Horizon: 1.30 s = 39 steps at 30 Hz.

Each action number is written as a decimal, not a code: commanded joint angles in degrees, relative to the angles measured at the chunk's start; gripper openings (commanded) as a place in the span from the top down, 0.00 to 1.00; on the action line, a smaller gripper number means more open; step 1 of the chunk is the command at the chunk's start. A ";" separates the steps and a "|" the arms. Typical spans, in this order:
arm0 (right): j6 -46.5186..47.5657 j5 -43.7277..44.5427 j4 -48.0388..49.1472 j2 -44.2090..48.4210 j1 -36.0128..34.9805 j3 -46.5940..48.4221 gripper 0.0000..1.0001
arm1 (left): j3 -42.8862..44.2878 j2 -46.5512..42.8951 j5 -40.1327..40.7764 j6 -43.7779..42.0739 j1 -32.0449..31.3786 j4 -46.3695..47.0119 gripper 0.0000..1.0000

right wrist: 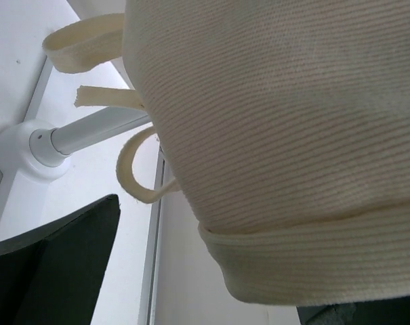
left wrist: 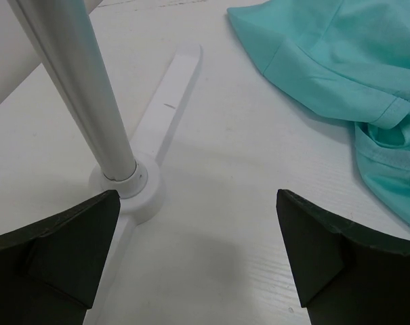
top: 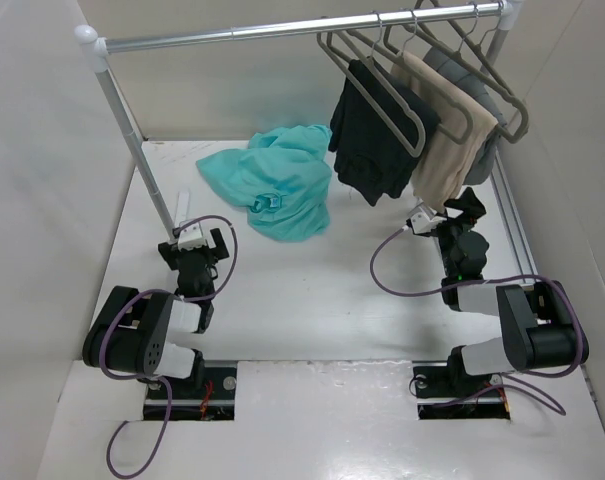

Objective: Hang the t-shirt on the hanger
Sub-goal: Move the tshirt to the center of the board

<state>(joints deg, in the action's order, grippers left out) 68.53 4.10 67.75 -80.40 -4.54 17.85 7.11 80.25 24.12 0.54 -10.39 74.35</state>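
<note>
Looking at the top view, the t-shirt [top: 272, 185] is a crumpled teal heap on the table [top: 312, 300], toward the back and left of centre, not on any hanger; its long axis runs roughly from 10 o'clock to 4 o'clock, and what looks like the neck opening faces the near side. The left end effector [top: 194, 243] sits low by the foot of the rack pole [left wrist: 127, 183] with its fingers [left wrist: 55, 250] wide apart and nothing between them; from it the shirt lies at about 2 o'clock, near but not touching, and the left wrist view agrees, with the teal cloth up in the right corner. The right end effector [top: 452, 215] is over by the hanging clothes, right under the beige garment [right wrist: 279, 135], whose hem fills its camera; its jaws look apart too, gripping nothing as far as I can tell. From there the shirt is at about 9 to 10 o'clock and well apart; so my guess is the left arm is the nearer one for the first grab. The free hanger [top: 377, 85] hangs on the rail beside the black garment [top: 377, 140], at about 1 o'clock from the heap; the shirt has to get up there, so nothing's really started yet.
</note>
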 commanded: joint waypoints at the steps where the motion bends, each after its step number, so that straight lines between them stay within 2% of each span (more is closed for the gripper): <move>1: -1.21 0.65 2.83 0.16 0.23 0.26 0.00 | 0.44 -0.09 -1.07 1.05 0.29 17.06 0.01; 2: -1.21 0.04 2.83 0.16 0.23 0.26 0.00 | -0.25 -0.09 -4.57 -0.87 0.29 18.19 0.01; 5: -0.42 -1.89 -2.49 2.26 -0.29 1.83 0.00 | -9.20 -2.89 -18.36 -8.07 0.29 32.06 0.01; 6: 0.28 -2.86 -4.88 4.27 -0.30 2.45 0.00 | -11.40 -7.17 -23.28 -10.36 0.29 33.92 0.01; 8: 0.90 -3.39 -10.41 6.39 -0.82 5.26 0.00 | -14.15 -13.24 -35.73 -17.04 -0.32 29.31 0.01; 9: 0.90 -3.39 -16.18 7.35 -0.83 6.05 0.00 | -14.15 -16.93 -38.77 -19.23 -0.33 24.40 0.01; 10: -0.84 -3.40 -19.63 9.02 -1.35 8.24 0.00 | -10.93 -24.97 -42.10 -21.95 -0.94 8.43 0.01; 11: -1.64 -3.40 -22.63 9.64 -1.88 9.13 0.00 | -8.20 -28.79 -49.01 -26.16 -1.73 -2.43 0.01; 12: -2.17 -3.40 -27.27 10.17 -1.88 9.83 0.00 | -5.21 -31.88 -52.47 -36.29 -2.26 -13.50 0.01; 14: -1.04 -3.40 -30.03 11.58 -4.68 10.54 0.00 | -0.28 -36.54 -56.71 -43.05 -2.88 -32.59 0.01; 16: 0.10 -0.59 -33.44 12.37 -7.05 10.54 0.00 | -0.26 -38.75 -54.80 -44.29 -4.45 -34.00 0.01; 18: 1.33 -0.58 -37.49 13.08 -9.52 12.91 0.00 | -2.01 -41.48 -53.13 -49.90 -5.85 -35.84 0.01; 20: 1.34 0.03 -45.13 14.56 -11.36 14.66 0.00 | -2.02 -42.71 -51.37 -55.27 -7.00 -35.85 0.01; 21: 1.34 0.03 -47.85 14.57 -11.89 16.41 0.00 | -2.02 -43.50 -50.32 -55.29 -7.53 -35.85 0.01; 23: 1.87 -2.94 -54.78 15.36 -12.86 17.74 0.00 | -0.27 -43.51 -45.85 -50.83 -8.42 -35.85 0.01; 24: 3.09 -4.78 -56.83 16.14 -14.09 18.45 0.00 | 1.92 -43.51 -44.00 -44.98 -8.94 -36.37 0.01; 26: 5.20 -10.74 -62.26 16.68 -16.02 18.97 0.00 | 4.65 -42.11 -41.96 -42.03 -8.94 -38.47 0.01; 30: 10.21 -14.73 -69.74 14.14 -26.10 20.73 0.00 | 8.09 -39.03 -37.58 -33.60 -8.94 -40.16 0.03; 35: 14.69 -13.33 -73.36 6.50 -34.92 24.94 0.00 | 8.10 -38.24 -33.27 -31.65 -10.08 -41.21 0.06; 39: 16.81 -13.33 -78.55 -2.90 -39.14 33.20 0.00 | 7.56 -38.24 -23.45 -30.24 -10.61 -38.58 0.06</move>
<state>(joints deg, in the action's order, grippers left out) 82.37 -7.90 -6.31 -78.83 -41.63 43.92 13.98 42.37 -7.60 -32.67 -20.29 33.10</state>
